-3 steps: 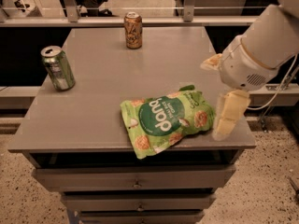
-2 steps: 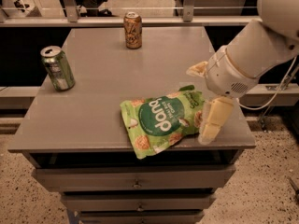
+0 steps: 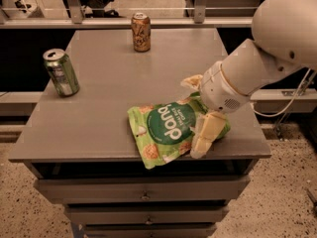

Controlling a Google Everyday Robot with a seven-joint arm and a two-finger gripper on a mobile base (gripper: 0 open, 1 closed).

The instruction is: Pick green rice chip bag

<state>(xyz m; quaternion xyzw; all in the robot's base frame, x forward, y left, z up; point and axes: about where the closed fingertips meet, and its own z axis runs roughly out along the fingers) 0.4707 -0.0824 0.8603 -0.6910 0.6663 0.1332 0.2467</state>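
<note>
The green rice chip bag lies flat at the front of the grey table, right of the middle, its lower corner over the front edge. It is light green with a dark green round logo and white lettering. My gripper sits low over the bag's right end, on a white arm coming in from the right. It is open: the near finger rests on the bag's front right part and the far finger shows behind the bag. The bag's right end is hidden by the wrist.
A green can stands at the table's left edge. A brown can stands at the back middle. Drawers run below the table front. A rail and a glass partition stand behind the table.
My gripper has moved left and down, from beside the bag's right edge to over its right end. The bag and both cans have not moved.
</note>
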